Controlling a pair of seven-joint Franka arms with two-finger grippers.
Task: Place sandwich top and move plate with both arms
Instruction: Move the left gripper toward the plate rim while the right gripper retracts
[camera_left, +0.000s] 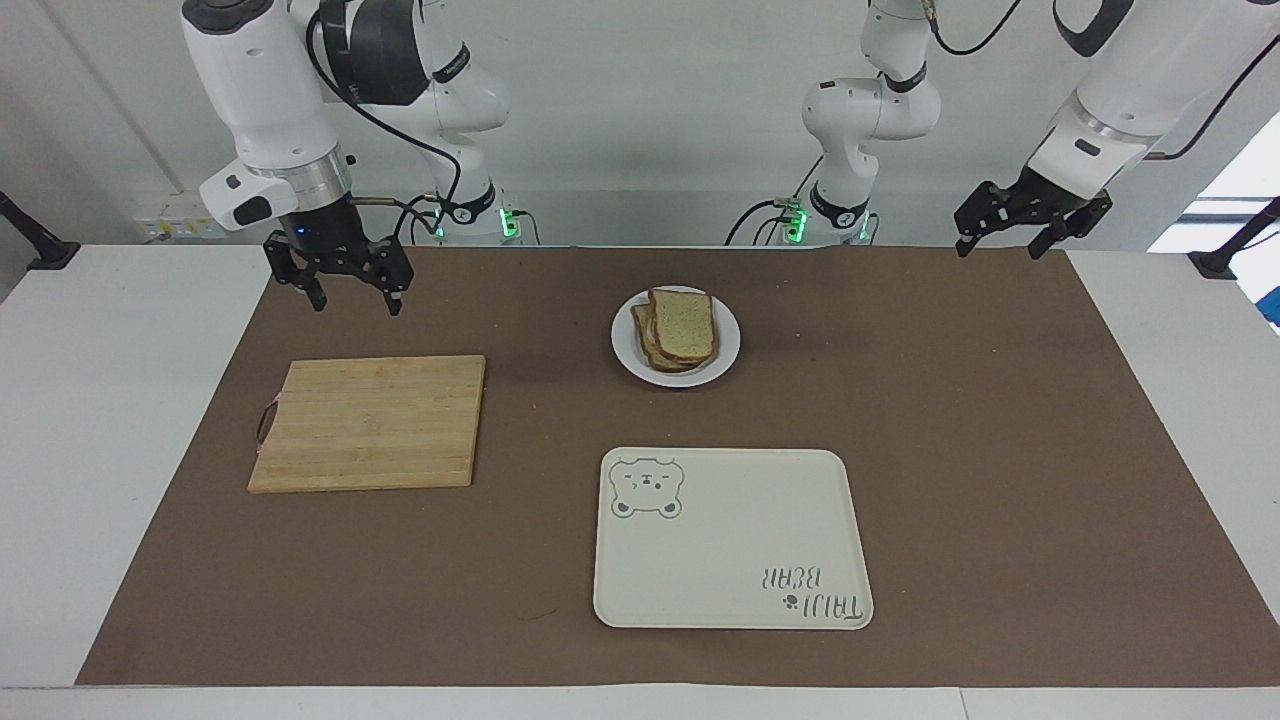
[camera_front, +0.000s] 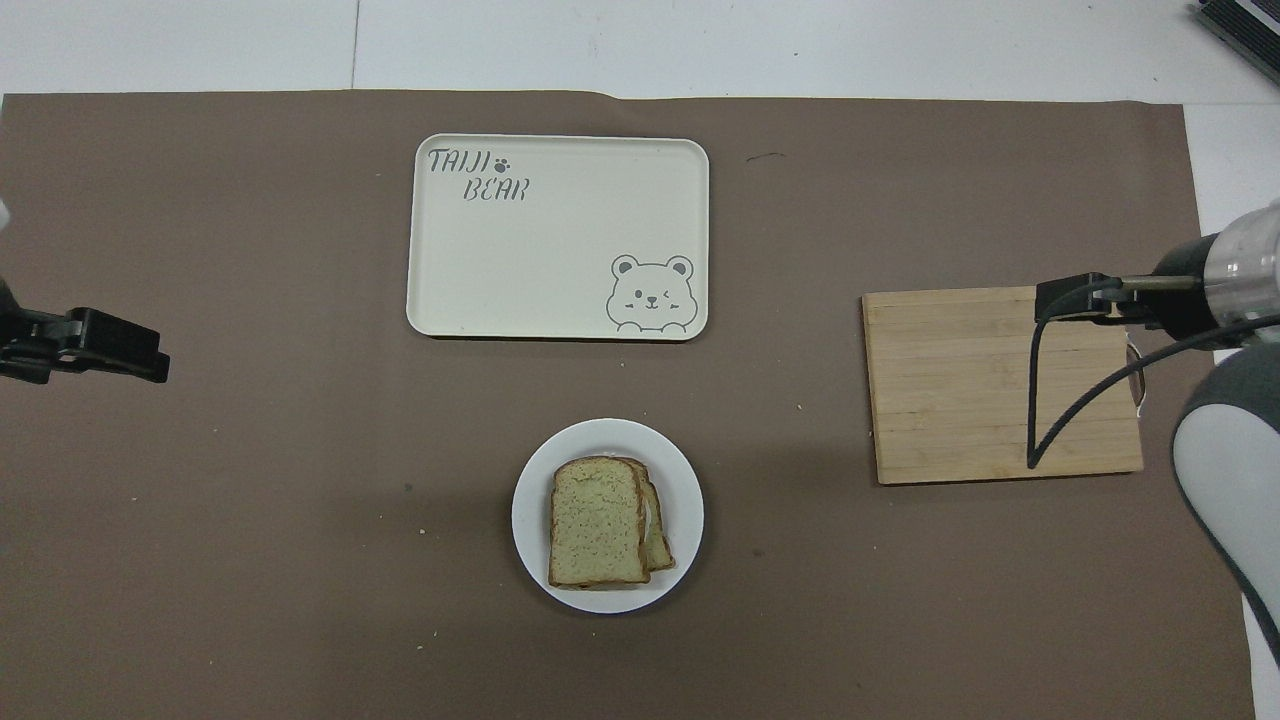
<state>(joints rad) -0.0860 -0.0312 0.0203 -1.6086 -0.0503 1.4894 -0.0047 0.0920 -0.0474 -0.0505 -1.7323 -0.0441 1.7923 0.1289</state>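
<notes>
We found the bread slice (camera_left: 684, 324) lying flat atop the sandwich on the plate (camera_left: 726, 352). The right gripper (camera_left: 338, 274) and left gripper (camera_left: 1030, 216) each hung with fingers spread wide, holding nothing.

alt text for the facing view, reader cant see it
A small white plate holding a sandwich, its sandwich top in place, sits on a brown mat, nearer the robots than a cream bear tray. A wooden cutting board lies toward the right arm's end. The right gripper and left gripper hang open and empty.
</notes>
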